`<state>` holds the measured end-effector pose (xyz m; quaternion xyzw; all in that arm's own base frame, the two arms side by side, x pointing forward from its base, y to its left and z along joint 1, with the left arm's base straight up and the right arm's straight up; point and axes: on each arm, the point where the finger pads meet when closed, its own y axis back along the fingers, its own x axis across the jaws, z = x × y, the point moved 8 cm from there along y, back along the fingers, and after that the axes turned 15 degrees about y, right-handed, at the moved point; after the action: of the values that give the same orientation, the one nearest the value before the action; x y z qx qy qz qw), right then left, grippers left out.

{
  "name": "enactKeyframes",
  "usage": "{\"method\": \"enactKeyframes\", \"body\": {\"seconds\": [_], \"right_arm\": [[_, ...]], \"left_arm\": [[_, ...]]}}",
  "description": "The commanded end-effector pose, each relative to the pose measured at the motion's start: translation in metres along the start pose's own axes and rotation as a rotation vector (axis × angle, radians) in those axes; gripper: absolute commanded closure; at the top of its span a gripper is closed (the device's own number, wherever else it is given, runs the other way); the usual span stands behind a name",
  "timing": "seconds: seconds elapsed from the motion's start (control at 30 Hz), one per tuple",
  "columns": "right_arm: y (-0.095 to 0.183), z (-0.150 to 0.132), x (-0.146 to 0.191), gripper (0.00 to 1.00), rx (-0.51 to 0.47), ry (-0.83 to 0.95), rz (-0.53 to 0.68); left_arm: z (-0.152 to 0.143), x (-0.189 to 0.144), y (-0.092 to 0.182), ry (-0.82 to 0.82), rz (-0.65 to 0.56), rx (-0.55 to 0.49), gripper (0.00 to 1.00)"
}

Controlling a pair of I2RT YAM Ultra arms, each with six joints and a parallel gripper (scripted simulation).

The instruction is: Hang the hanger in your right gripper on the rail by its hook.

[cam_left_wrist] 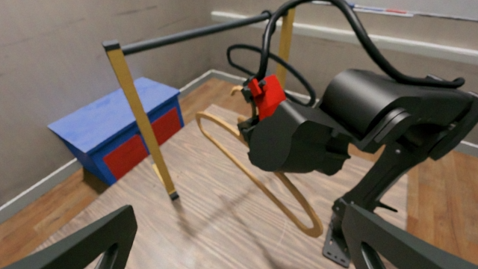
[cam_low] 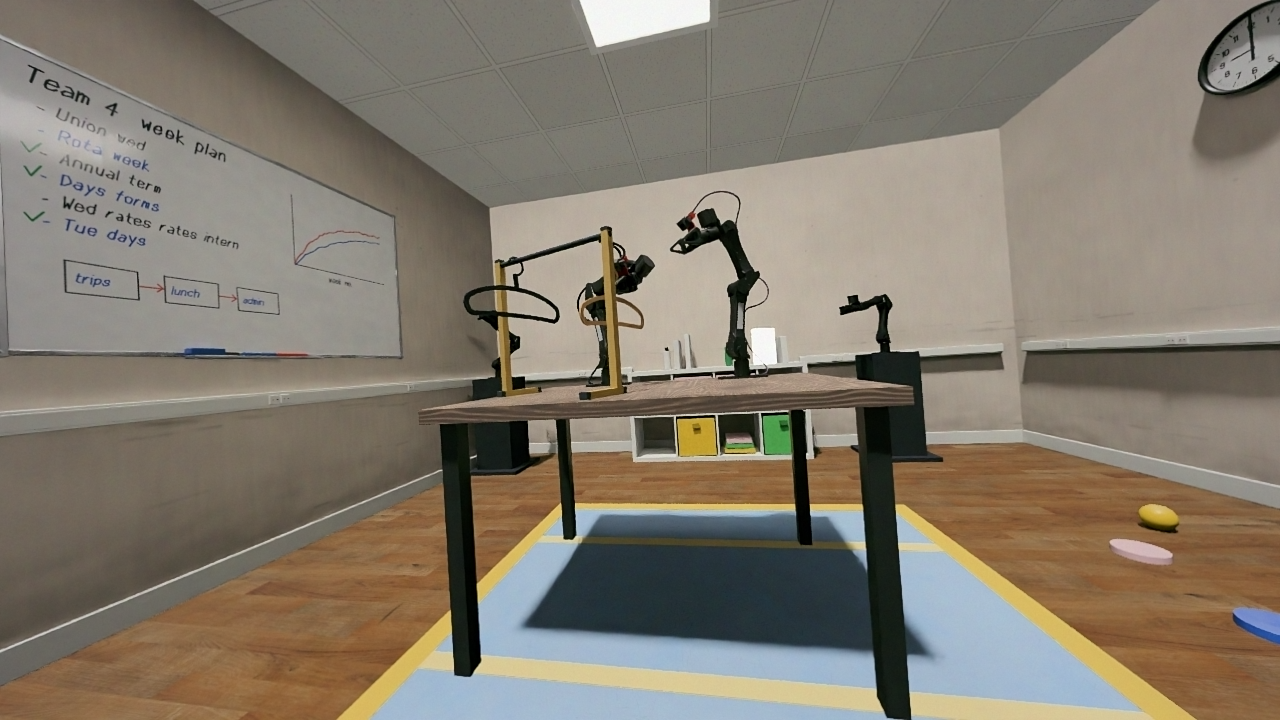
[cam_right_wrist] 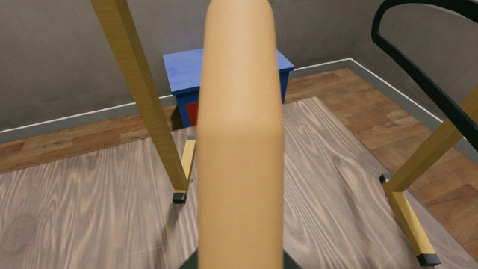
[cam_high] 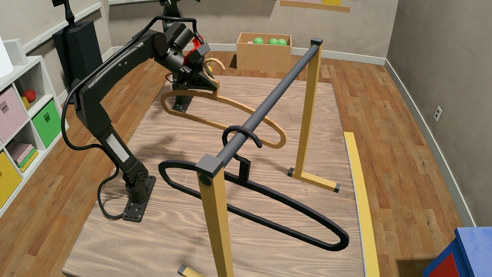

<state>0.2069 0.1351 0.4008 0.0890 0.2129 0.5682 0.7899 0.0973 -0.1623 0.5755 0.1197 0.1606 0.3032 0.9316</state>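
Observation:
The tan hanger is held by its neck in my right gripper, which is shut on it. Its hook points up, on the arms' side of the grey rail and off it. The hanger's body reaches below the rail line in the top view. A black hanger hangs by its hook from the rail nearer the other end post. The rack stands upright on yellow posts. My left gripper is open and empty.
The rack stands on the wooden table, on feet such as the one at the far post. The right arm stands beside the rack. In the left wrist view it hides part of the tan hanger. A blue chest is on the floor.

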Motion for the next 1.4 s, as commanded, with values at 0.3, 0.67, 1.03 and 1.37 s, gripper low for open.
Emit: {"method": "enactKeyframes", "body": {"seconds": [0.3,0.67,1.03,1.37], "right_arm": [[0.008,0.015,-0.023,0.99,-0.023,-0.023,-0.022],[0.0,0.029,-0.05,0.99,-0.029,-0.033,-0.013],[-0.025,0.045,-0.085,0.99,-0.075,-0.071,-0.138],[-0.077,0.083,-0.149,0.99,-0.088,-0.106,-0.194]], "left_arm": [[-0.002,-0.001,-0.001,0.005,0.011,0.028,0.0],[-0.002,-0.001,-0.001,0.005,0.011,0.028,0.0],[0.0,-0.002,-0.001,-0.001,-0.002,0.016,0.0],[0.029,-0.013,0.002,-0.012,-0.074,-0.154,0.0]]}}
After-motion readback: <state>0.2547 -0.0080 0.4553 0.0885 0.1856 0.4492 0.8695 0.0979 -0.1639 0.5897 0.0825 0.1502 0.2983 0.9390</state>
